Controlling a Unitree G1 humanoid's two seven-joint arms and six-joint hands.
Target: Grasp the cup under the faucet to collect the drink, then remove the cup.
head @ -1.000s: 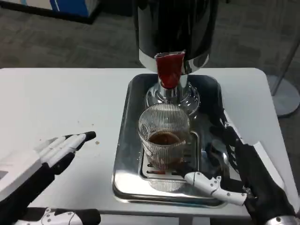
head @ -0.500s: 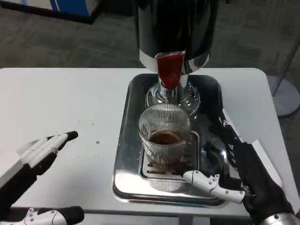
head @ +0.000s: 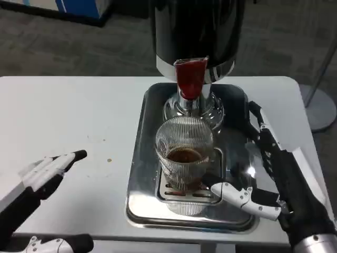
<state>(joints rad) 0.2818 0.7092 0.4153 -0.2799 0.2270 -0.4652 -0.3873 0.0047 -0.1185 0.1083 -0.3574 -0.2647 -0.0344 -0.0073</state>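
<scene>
1. We judge the drink already collected: the ribbed glass cup [head: 184,158] holds a shallow layer of dark brown liquid and stands on the slotted drip grate [head: 184,191], directly below the red faucet lever [head: 190,77] of the black dispenser [head: 197,31]. What remains is the grasp and the removal.

2. Our right hand [head: 266,171] is at the tray's right edge, open and holding nothing — its fingers stretch up along the cup's right side, near it but apart from it, and the thumb reaches in low at the front of the grate, just beside the cup's base.

3. Our left hand [head: 45,176] lies open toward the front-left corner of the desk [head: 68,116], well apart from the tray, fingers extended and empty.

4. The next move, as we read it, calls for the right hand to close around the cup's lower wall, then lift it straight and draw it out from under the faucet toward the desk's front without tilting.

5. Materials matter here — the cup is clear, thin-walled and finely ribbed, slightly tapered; the ribs should help the grip. The steel tray [head: 138,174] is rectangular, polished and mirror-bright with a raised rim the cup must clear. The desk is matte white.
</scene>
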